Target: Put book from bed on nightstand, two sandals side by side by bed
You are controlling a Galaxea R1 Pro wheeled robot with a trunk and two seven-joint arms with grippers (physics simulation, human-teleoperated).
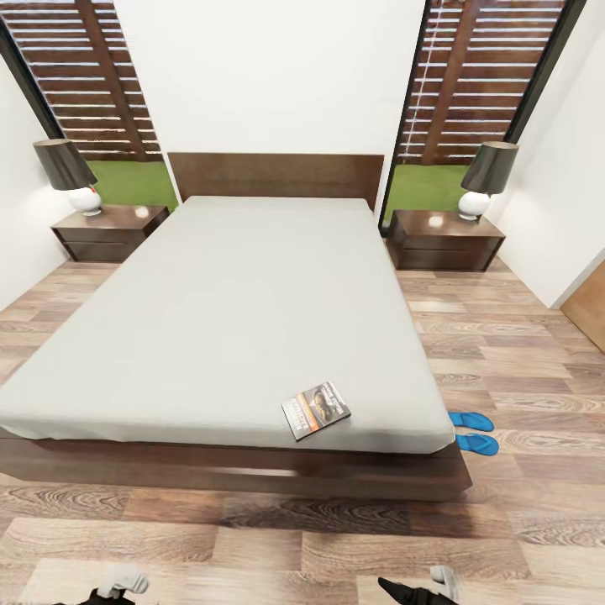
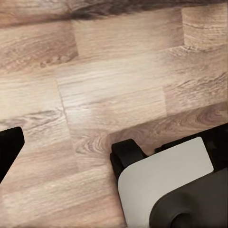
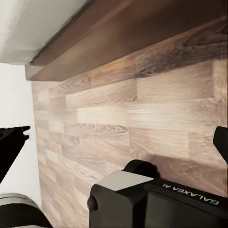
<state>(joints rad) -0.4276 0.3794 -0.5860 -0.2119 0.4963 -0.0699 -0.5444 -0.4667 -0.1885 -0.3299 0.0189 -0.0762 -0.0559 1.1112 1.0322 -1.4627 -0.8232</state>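
At the near edge of the head view, the left tool (image 1: 118, 584) and the right tool (image 1: 424, 586) hang low over the wood-plank floor (image 1: 252, 546), only partly in frame, so I cannot tell how wide either one stands. The left wrist view looks down on bare planks with one dark fingertip (image 2: 9, 147) at the frame edge; the right wrist view shows planks and the bed's dark frame (image 3: 123, 38) just beyond. Ahead of both tools lies the bed (image 1: 235, 319), its grey mattress reaching away to the headboard. The book (image 1: 316, 409) rests flat on the mattress near the foot edge, ahead of the right tool and slightly toward the left one. Further out to the right tool's outer side, the two sandals (image 1: 473, 431) lie on the floor side by side, just beside the bed's corner. Far beyond, a nightstand (image 1: 109, 231) with a lamp (image 1: 69, 172) stands at each side of the headboard, the other nightstand (image 1: 445, 239) on the right.
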